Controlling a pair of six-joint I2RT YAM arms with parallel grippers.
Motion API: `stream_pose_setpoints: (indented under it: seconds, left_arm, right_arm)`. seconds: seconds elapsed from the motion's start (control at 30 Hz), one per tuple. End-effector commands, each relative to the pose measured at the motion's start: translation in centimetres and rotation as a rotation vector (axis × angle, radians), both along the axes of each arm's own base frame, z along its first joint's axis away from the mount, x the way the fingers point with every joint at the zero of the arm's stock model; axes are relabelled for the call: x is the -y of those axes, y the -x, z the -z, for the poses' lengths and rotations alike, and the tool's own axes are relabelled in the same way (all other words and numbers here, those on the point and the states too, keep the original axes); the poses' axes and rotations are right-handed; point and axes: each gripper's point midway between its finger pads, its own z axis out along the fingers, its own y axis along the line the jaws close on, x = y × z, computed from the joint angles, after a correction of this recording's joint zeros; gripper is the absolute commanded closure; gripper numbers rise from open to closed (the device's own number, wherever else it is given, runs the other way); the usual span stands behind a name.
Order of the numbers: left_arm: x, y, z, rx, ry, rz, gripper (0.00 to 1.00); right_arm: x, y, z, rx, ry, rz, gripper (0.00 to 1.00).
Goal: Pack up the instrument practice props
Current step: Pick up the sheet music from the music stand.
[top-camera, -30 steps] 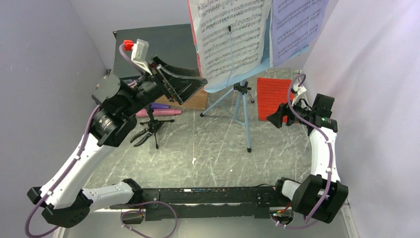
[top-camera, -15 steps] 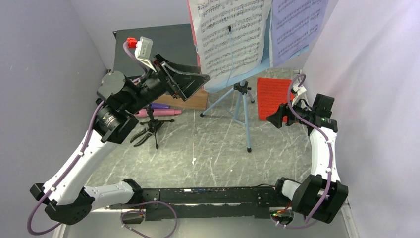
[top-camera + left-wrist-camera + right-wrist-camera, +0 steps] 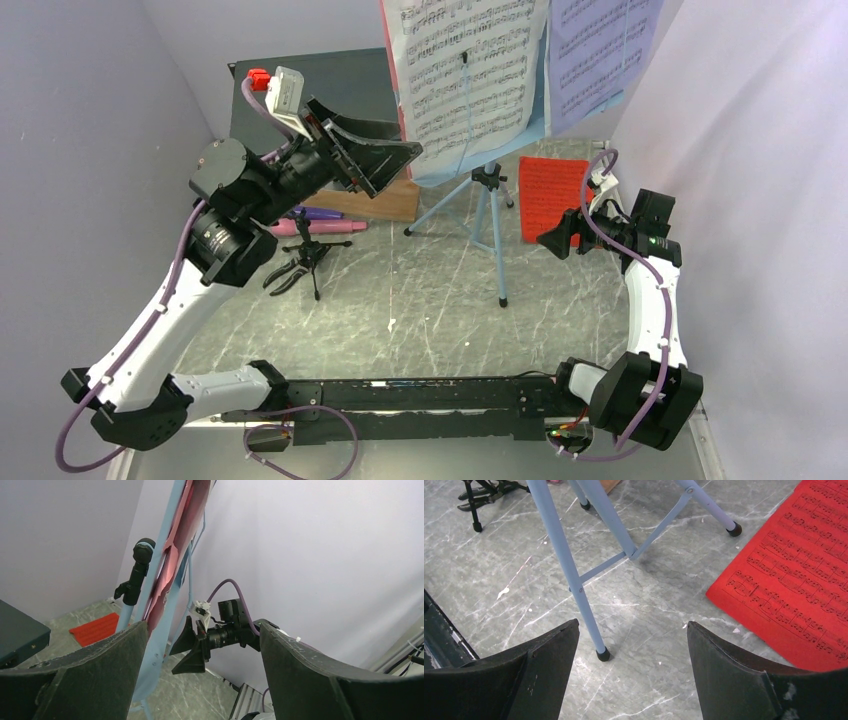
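The light-blue music tripod (image 3: 486, 214) stands at mid-back and holds a white music sheet (image 3: 465, 70) and a lavender one (image 3: 600, 50). Its edge shows in the left wrist view (image 3: 160, 580) with a red sheet (image 3: 186, 525) behind it. My left gripper (image 3: 385, 160) is open and empty, raised beside the stand's left edge. A red music sheet (image 3: 550, 195) lies flat on the table. My right gripper (image 3: 560, 235) is open and empty beside it, above a tripod leg (image 3: 574, 580). The purple microphone (image 3: 320, 213), the pink microphone (image 3: 315, 228) and a black tripod mic holder (image 3: 300, 265) lie at the left.
A dark green flat box (image 3: 300, 90) sits at the back left with a brown wooden board (image 3: 395, 205) in front of it. Walls close in on both sides. The tripod's legs spread across the marble table (image 3: 420, 310).
My left gripper has risen a little and swung back toward the stand's left edge. The right arm has not moved.
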Motion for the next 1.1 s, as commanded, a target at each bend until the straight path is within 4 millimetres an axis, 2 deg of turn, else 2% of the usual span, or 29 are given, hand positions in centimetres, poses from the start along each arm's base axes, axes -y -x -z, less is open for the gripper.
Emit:
stream_pose_setpoints:
  seconds: [0.0,0.53,0.6,0.8,1.07]
  left_arm:
    - [-0.5,0.1,-1.8,0.057,0.019,-0.019,0.13]
    - [-0.7,1.0,-2.1,0.077,0.031,0.006,0.18]
    - [-0.9,1.3,-2.7,0.1,0.049,0.006,0.18]
    - [-1.1,1.7,-3.0,0.11,0.057,0.013,0.19]
    - [-0.8,1.3,-2.9,0.108,0.054,0.013,0.18]
  right_arm:
    - [-0.3,0.2,-0.8,0.036,-0.004,-0.028,0.18]
    - [-0.4,0.3,-0.8,0.037,-0.005,-0.031,0.18]
    - [-0.4,0.3,-0.8,0.037,-0.006,-0.031,0.18]
    - [-0.4,0.3,-0.8,0.037,-0.006,-0.033,0.18]
    - [-0.4,0.3,-0.8,0.037,-0.007,-0.033,0.18]
